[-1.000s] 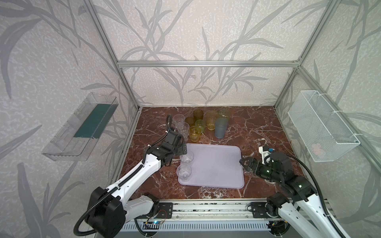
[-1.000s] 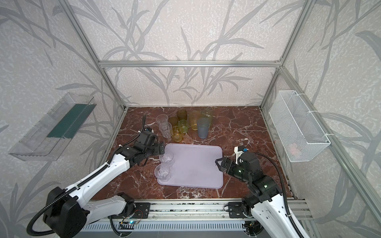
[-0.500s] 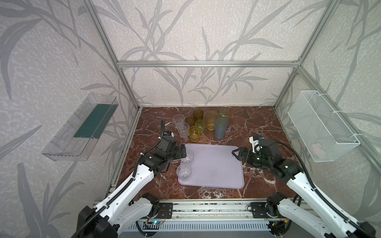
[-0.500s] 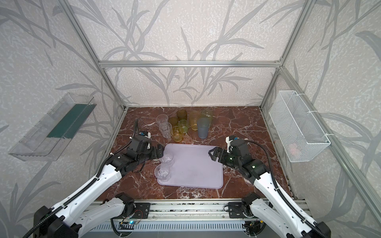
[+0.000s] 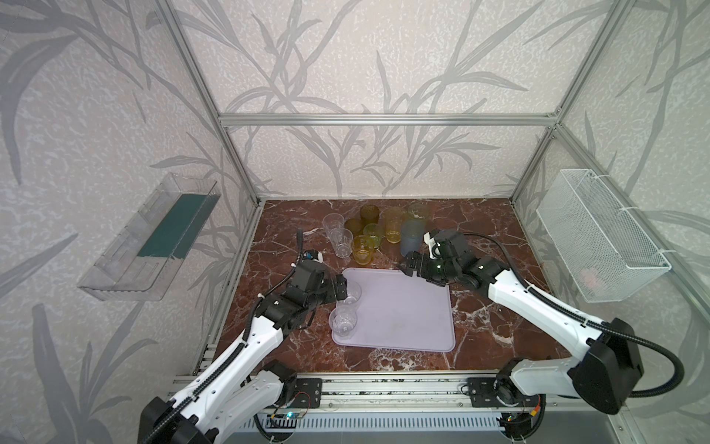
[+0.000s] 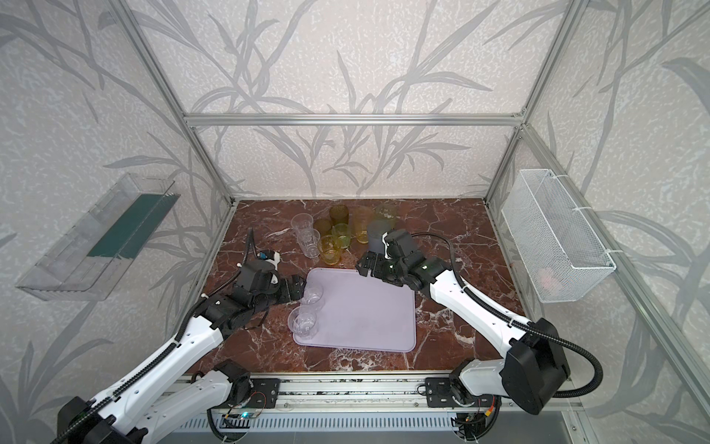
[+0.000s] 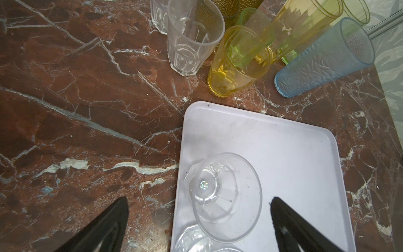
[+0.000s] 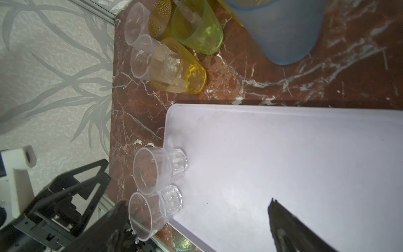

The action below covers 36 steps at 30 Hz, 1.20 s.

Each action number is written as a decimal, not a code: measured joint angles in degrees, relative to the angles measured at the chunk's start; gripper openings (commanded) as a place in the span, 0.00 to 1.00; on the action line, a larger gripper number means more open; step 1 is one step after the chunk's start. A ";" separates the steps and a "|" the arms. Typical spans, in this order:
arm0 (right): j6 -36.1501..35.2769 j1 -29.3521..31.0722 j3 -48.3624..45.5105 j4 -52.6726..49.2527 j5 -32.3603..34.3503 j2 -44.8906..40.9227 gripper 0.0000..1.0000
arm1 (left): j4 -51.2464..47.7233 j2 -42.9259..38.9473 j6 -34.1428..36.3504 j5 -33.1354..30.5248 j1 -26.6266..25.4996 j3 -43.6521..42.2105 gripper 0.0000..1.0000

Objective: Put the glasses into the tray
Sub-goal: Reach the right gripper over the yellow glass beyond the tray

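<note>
Glasses (image 5: 343,322), two on tray (image 5: 407,315), nine behind

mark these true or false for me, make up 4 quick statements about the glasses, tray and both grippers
1. Two clear glasses stand upright on the tray. True.
2. The left gripper is shut on a clear glass. False: its jaws stand wide open, clear of the glass between them.
3. The blue-grey glass is on the tray. False: it stands on the table behind the tray, with the other coloured glasses.
4. The right gripper holds nothing. True: its jaws are open over the tray's far edge.
</note>
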 measured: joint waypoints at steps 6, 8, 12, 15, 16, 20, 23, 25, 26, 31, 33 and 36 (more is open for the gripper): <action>-1.05 0.04 8.57 1.05 0.42 8.28 0.99 | 0.81 -0.04 -1.11 1.36 0.15 -0.48 0.99; -1.11 0.04 10.95 1.18 0.57 11.19 0.98 | 0.90 -0.31 -1.16 1.46 0.24 -0.48 0.99; -1.11 0.09 15.76 1.11 0.50 17.73 0.96 | 0.90 -1.92 -1.25 1.20 0.61 -0.48 0.99; -1.51 0.09 19.52 0.79 0.55 22.67 0.88 | 0.98 -3.89 -1.53 1.07 1.05 -0.48 0.99; -1.75 0.09 20.59 0.76 0.52 24.15 0.86 | 1.07 -4.46 -1.79 1.11 1.27 -0.48 0.99; -2.14 0.09 24.06 0.70 0.72 28.70 0.82 | 1.14 -5.44 -2.29 1.64 1.66 -0.48 0.99; -2.12 0.11 26.82 0.74 1.01 31.63 0.79 | 0.98 -5.42 -2.34 2.23 1.75 -0.48 0.99; -2.12 0.11 29.22 0.81 0.92 33.97 0.76 | 0.85 -5.42 -2.32 2.49 1.79 -0.48 0.99; -2.08 0.11 30.60 0.90 0.94 35.32 0.74 | 0.74 -5.42 -2.29 2.62 1.84 -0.48 0.99; -2.14 0.22 35.71 0.00 1.05 40.33 0.63 | 0.35 -5.44 -2.32 2.73 2.03 -0.48 0.99; -2.29 0.26 37.48 -0.63 1.55 41.79 0.58 | 0.24 -5.49 -2.32 2.78 2.03 -0.48 0.99; -2.60 0.26 38.77 -1.70 2.45 42.95 0.54 | 0.13 -5.64 -2.32 2.78 2.05 -0.48 0.99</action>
